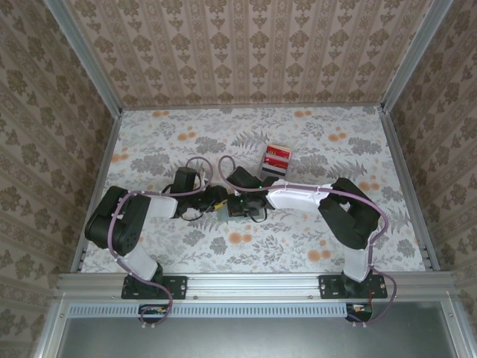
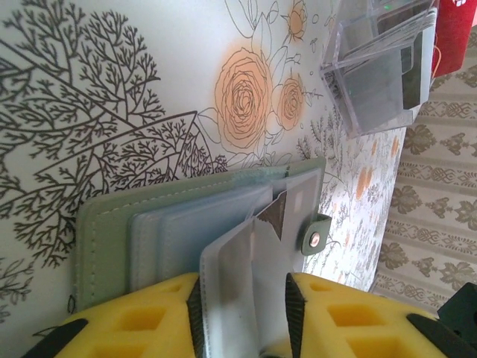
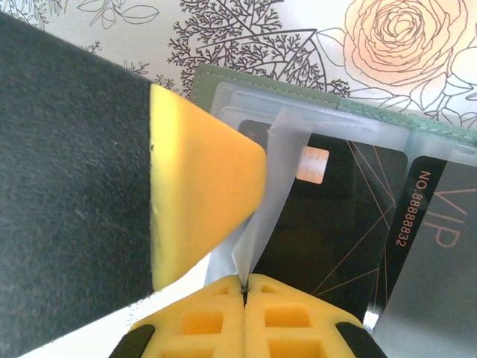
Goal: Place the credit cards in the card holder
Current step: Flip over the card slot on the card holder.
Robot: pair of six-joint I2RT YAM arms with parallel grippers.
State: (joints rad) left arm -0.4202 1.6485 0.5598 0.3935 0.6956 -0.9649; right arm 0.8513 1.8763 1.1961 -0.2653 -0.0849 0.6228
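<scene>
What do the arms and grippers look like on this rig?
The left arm and right arm have black joints, white link covers and looping mauve cables. The left gripper and right gripper carry yellow finger pads with square recesses, black at the edges.

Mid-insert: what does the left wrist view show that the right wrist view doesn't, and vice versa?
Left wrist: the clear card box beside a red item, and the holder's snap tab. Right wrist: black cards in the holder, and the right gripper shut on a clear sleeve. Both: the green card holder open on the floral cloth.
</scene>
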